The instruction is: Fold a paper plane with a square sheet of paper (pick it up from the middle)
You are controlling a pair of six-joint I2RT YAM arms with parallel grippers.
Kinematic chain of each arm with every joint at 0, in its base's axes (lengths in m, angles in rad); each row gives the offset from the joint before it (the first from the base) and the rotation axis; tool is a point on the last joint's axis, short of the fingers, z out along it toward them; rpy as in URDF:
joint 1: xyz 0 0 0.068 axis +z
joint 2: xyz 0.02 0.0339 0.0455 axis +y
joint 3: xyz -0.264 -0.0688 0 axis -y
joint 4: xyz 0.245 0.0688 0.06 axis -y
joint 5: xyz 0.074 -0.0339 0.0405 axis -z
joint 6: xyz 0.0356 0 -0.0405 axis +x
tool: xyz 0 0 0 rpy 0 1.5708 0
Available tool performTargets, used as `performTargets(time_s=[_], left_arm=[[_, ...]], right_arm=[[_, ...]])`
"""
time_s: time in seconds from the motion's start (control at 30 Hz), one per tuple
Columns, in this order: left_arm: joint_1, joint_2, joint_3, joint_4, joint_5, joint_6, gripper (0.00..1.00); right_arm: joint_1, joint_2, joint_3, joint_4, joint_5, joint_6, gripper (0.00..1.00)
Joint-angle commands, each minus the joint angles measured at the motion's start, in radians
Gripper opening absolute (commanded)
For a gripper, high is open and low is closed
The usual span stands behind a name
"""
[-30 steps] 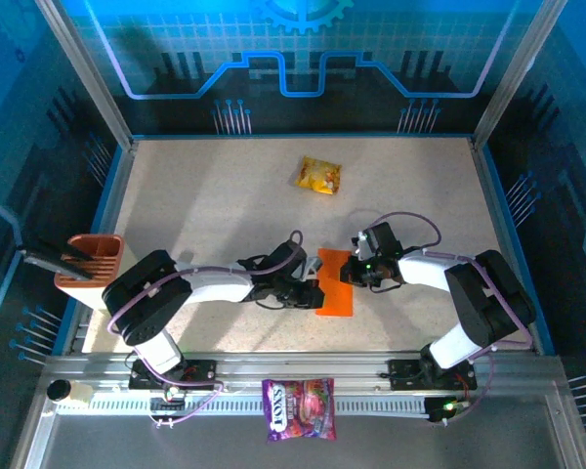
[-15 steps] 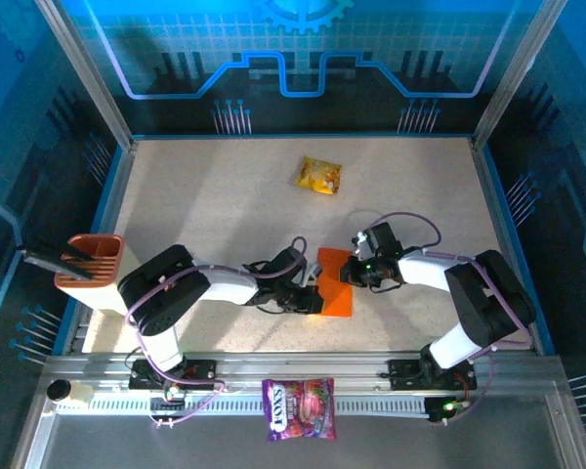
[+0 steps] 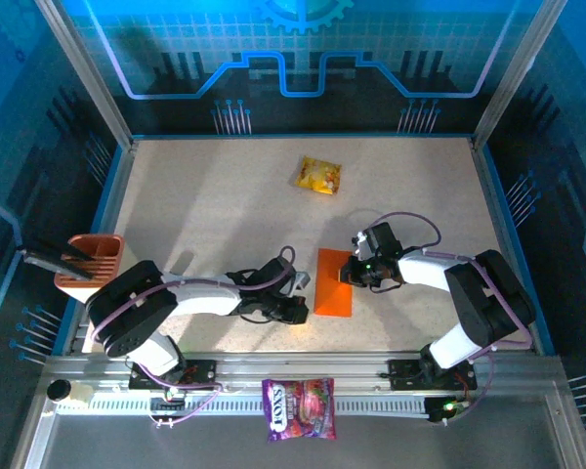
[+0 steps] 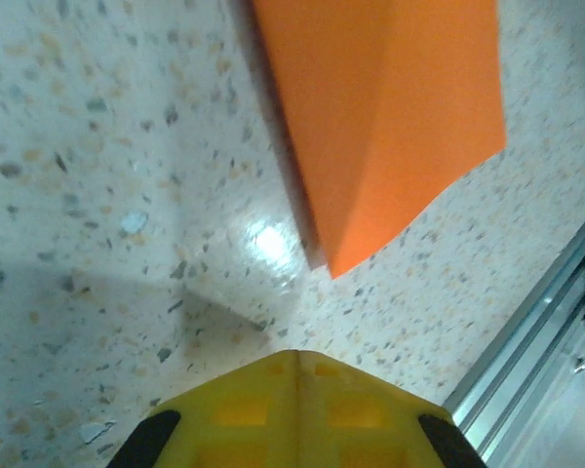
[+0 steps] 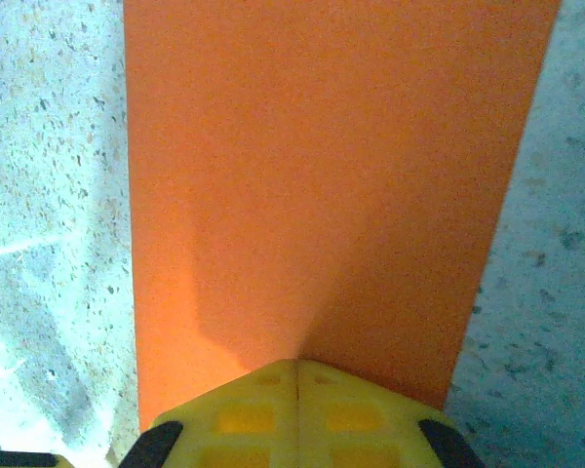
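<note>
**Right gripper** (image 5: 297, 366): yellow fingers brought together with nothing between them, tips set on the right-hand margin of the thin, matte, bright-orange sheet of paper (image 5: 322, 175). It is judged to act as a hold-down, pinning the sheet so it cannot slide or spring open.

**Left gripper** (image 4: 297, 356): likewise closed and empty, aimed at the sheet's near left corner from just beside it. It is clear of the paper and low over the speckled beige tabletop (image 4: 97, 195). Closed fingers make a blunt tool, probably for pressing a crease or nudging an edge.

**Sheet, seen from overhead:** it lies flat between the two grippers, near the table's front centre, as a narrow rectangle. This suggests one fold in half, with no dart shape yet.

**Well apart:** a glossy yellow printed snack packet (image 3: 318, 176) toward the far side, and a purple printed bag (image 3: 299, 407) beyond the front rail.
</note>
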Motion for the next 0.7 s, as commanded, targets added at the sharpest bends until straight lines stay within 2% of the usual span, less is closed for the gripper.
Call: performTargets(time_s=[0.0, 0.17, 0.3, 0.53, 0.67], left_arm=[[0.047, 0.008, 0.087, 0.042, 0.028, -0.034, 0.00], [0.096, 0.161, 0.255, 0.089, 0.090, -0.022, 0.00], [0.128, 0.261, 0.320, 0.081, 0.129, 0.006, 0.00], [0.132, 0.321, 0.235, 0.095, 0.123, 0.022, 0.00], [0.133, 0.302, 0.183, 0.099, 0.120, 0.020, 0.00]], right_arm=[[-0.003, 0.055, -0.012, -0.115, 0.116, -0.014, 0.00], [0.006, 0.070, -0.002, -0.125, 0.119, -0.019, 0.00], [0.013, 0.068, -0.002, -0.127, 0.123, -0.019, 0.00], [0.018, 0.068, 0.008, -0.145, 0.124, -0.021, 0.00], [0.018, 0.045, -0.010, -0.126, 0.128, -0.023, 0.00]])
